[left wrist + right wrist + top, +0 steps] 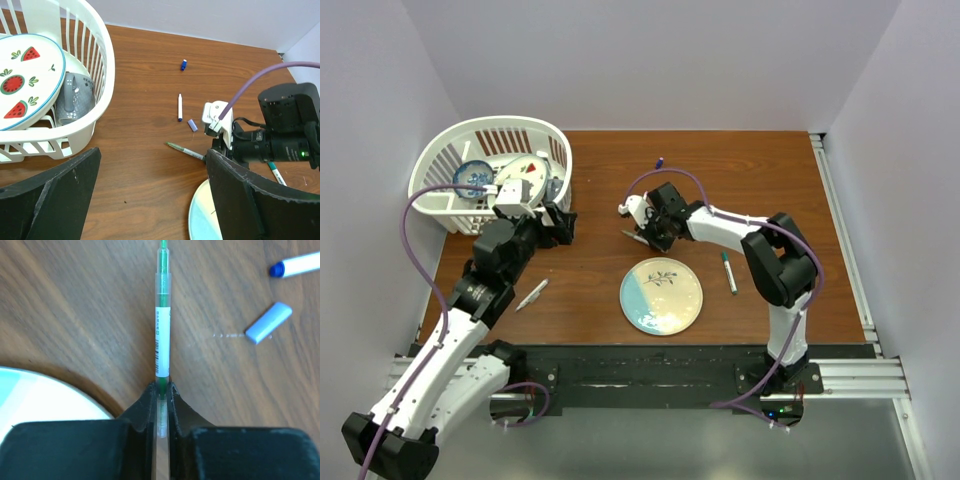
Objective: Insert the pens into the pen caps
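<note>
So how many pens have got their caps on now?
At least one that I can see. The lilac cap and the blue cap lie loose on the table. Right now the right gripper is shut on the green pen. The left gripper is open and empty. Left to do: fit that pen into a cap, then do the blue-tipped pen too.

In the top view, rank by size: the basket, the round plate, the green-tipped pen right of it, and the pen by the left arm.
1. white basket
2. round plate
3. green-tipped pen and left pen: look alike, unranked.
</note>
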